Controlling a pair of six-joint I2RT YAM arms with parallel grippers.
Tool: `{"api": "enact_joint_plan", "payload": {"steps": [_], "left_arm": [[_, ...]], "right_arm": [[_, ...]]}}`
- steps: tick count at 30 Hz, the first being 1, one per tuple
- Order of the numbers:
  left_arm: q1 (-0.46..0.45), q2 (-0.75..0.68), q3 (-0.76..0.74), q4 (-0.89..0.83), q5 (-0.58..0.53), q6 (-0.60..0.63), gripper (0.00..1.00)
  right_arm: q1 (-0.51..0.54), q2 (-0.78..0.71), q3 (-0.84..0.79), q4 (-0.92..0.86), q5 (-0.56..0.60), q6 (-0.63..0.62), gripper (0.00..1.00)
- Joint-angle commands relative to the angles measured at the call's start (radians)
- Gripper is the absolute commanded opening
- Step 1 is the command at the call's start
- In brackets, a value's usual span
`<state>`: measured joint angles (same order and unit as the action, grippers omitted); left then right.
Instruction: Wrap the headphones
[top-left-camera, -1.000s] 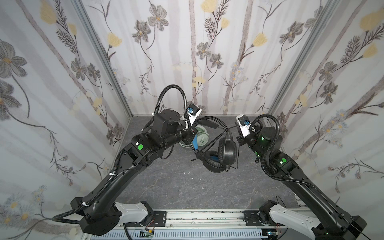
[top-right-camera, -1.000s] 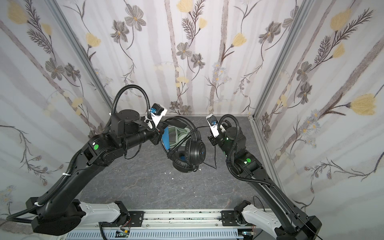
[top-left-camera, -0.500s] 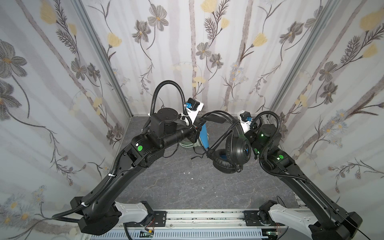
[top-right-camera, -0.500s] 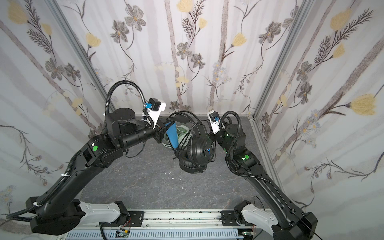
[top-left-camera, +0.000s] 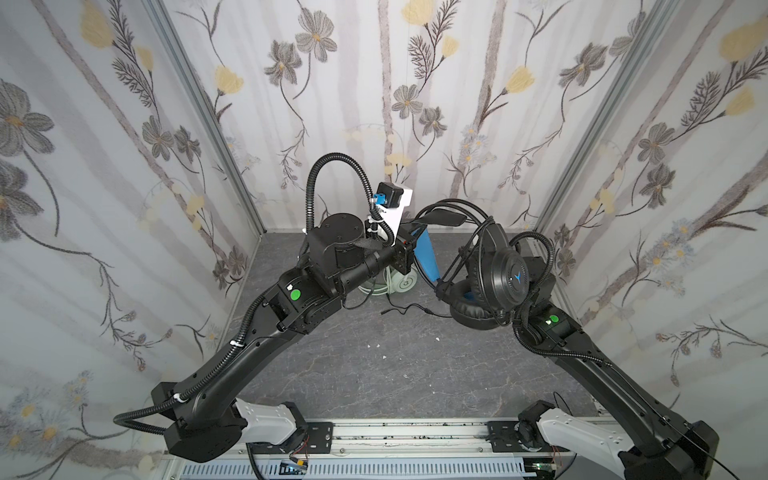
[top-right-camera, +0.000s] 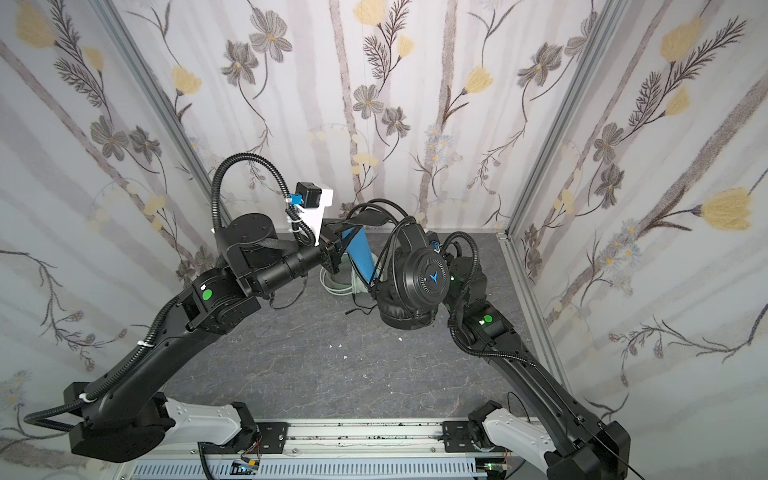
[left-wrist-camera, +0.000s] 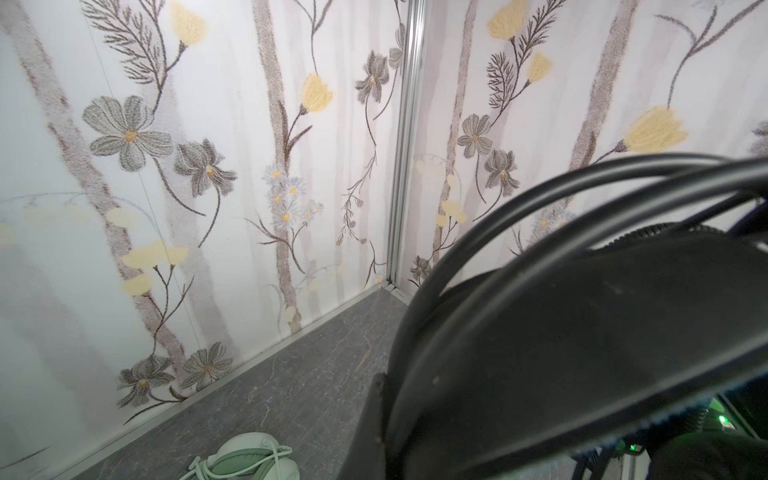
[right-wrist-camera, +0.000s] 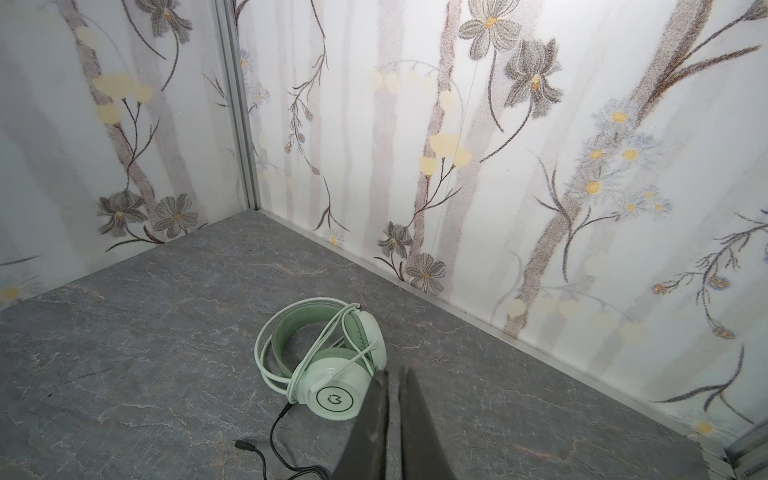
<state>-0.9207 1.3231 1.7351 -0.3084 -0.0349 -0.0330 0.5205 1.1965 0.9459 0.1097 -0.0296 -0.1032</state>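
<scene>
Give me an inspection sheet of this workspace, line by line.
Surface: grey stone-look table, flat.
Job's things: black headphones held up off the table; green headphones lying on it.
Clutter: a few white specks.
Hands: left hand shut on the black headphones' headband; right hand shut, what it holds not visible.
Cables: black cable looped over the black headphones, plug on the table; white cable wound round the green headphones.
Surroundings: floral walls on three sides; metal rail at the front.
</scene>
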Motion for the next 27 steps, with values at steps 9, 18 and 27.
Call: {"api": "enact_joint_plan", "payload": {"steps": [9, 18, 27], "left_arm": [[-0.052, 0.034, 0.024, 0.292, -0.219, -0.107, 0.0], [-0.069, 0.072, 0.025, 0.386, -0.349, -0.185, 0.0], [-0.073, 0.13, 0.094, 0.421, -0.437, -0.237, 0.0]], "right_arm": [[-0.001, 0.041, -0.074, 0.127, -0.108, 0.131, 0.09], [-0.009, 0.053, -0.134, 0.196, -0.179, 0.204, 0.1], [-0.007, 0.071, -0.19, 0.224, -0.267, 0.242, 0.07]]}}
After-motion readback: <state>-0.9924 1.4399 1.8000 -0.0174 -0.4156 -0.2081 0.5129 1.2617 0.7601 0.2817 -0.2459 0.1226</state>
